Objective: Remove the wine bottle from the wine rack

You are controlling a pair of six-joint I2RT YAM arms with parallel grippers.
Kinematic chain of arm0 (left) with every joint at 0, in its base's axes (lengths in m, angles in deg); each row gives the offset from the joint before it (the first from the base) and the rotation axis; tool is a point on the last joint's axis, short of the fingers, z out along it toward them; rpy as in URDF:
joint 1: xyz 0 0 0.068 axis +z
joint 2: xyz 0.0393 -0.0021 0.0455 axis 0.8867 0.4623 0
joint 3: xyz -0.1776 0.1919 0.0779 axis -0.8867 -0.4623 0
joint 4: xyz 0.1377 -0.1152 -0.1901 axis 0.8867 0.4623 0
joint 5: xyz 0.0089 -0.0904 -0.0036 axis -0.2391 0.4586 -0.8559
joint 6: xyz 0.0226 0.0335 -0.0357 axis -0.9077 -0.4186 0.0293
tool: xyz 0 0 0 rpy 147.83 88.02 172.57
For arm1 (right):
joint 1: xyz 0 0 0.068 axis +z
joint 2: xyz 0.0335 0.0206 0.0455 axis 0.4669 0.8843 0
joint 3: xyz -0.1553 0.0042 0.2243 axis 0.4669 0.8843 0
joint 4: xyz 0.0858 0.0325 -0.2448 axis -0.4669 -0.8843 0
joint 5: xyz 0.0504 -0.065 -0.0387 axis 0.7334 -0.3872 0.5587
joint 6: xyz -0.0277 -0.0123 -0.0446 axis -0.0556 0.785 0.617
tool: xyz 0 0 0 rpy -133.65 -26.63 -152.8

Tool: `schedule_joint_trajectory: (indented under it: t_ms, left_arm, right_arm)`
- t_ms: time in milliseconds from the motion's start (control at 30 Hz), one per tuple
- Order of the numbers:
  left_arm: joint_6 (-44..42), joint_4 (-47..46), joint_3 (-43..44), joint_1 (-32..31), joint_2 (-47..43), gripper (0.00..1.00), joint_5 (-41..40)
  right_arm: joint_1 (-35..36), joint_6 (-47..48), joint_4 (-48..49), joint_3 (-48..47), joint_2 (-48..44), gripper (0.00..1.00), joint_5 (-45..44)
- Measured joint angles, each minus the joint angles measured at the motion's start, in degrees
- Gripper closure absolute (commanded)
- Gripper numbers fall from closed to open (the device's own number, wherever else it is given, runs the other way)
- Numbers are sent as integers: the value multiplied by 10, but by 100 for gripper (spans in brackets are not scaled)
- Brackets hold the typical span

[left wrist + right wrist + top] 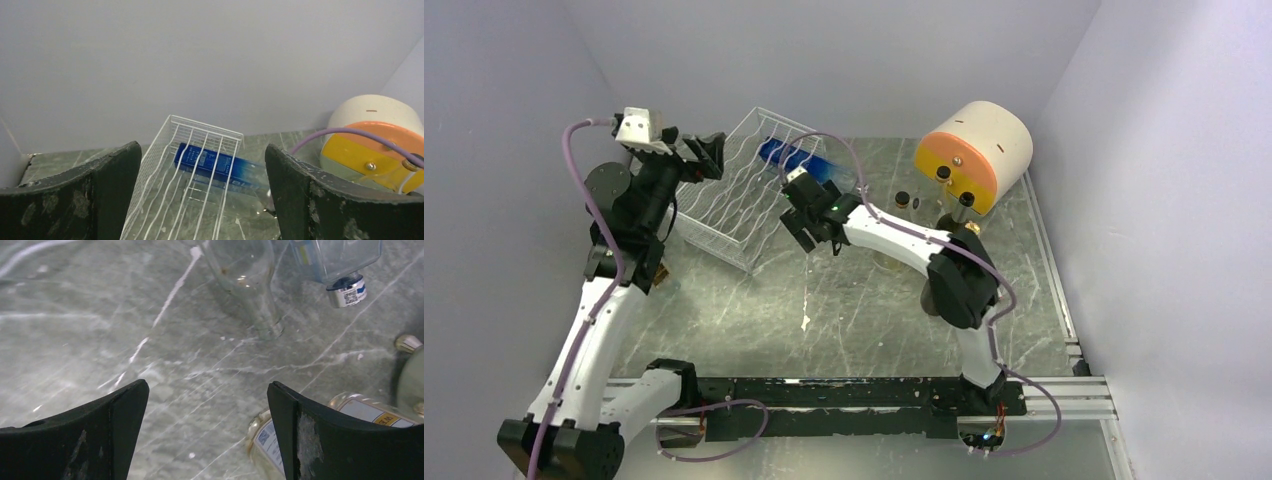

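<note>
From above, my left arm reaches up the left side, and my left gripper (707, 157) is held high, well clear of the wine rack (739, 200). Its fingers are spread wide and grasp nothing; they do not touch the wire. The rack is a white wire frame with wavy rows, set at a slant on the grey marbled surface (824, 320). In my left wrist view the rack runs away from me between my two dark fingers. The wine bottle (212, 162) lies on its side at the rack's far end, seen through the wires. It has a deep blue label, and its paler, clearer end sticks out to the right past the rack's edge. Just right of the rack, my right gripper (207, 386) hovers over bare marble, near the bottle's protruding end. Its fingers are also parted, with nothing between them. My right wrist view shows a clear glass bottle (247, 275) lying on the surface ahead. Beside it, at the top edge, is a clear bottle neck with a blue and silver cap (346, 291). I cannot tell whether that neck belongs to the wine bottle. A labelled jar (265, 440) lies partly hidden behind my right finger. Further right, a large cream cylinder (979, 145) with an orange and yellow face rests at the back right. A few small dark-capped bottles (943, 177) stand in front of it.
</note>
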Motion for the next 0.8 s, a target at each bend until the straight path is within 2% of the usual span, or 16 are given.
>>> schedule_joint_trajectory:
  t_ms: [133, 367, 400, 467, 533, 800]
  left_arm:
    - [7, -35, -18, 0, 19, 1, 33]
    - [37, -83, -97, 2, -10, 3, 78]
    - [40, -91, -101, 2, -12, 5, 80]
    - [43, -100, -103, 4, -11, 0, 85]
    - [43, -106, -102, 6, -5, 0, 97]
    - [32, -100, -94, 7, 16, 2, 118]
  right_arm:
    - [-7, 20, 9, -29, 55, 6, -26]
    - [-46, 54, 34, -73, 107, 4, -25]
    - [-50, 55, 36, -88, 118, 4, -25]
    - [-56, 56, 43, -118, 141, 3, -23]
    - [-60, 56, 49, -136, 159, 1, -20]
    - [-67, 57, 61, -139, 170, 0, 32]
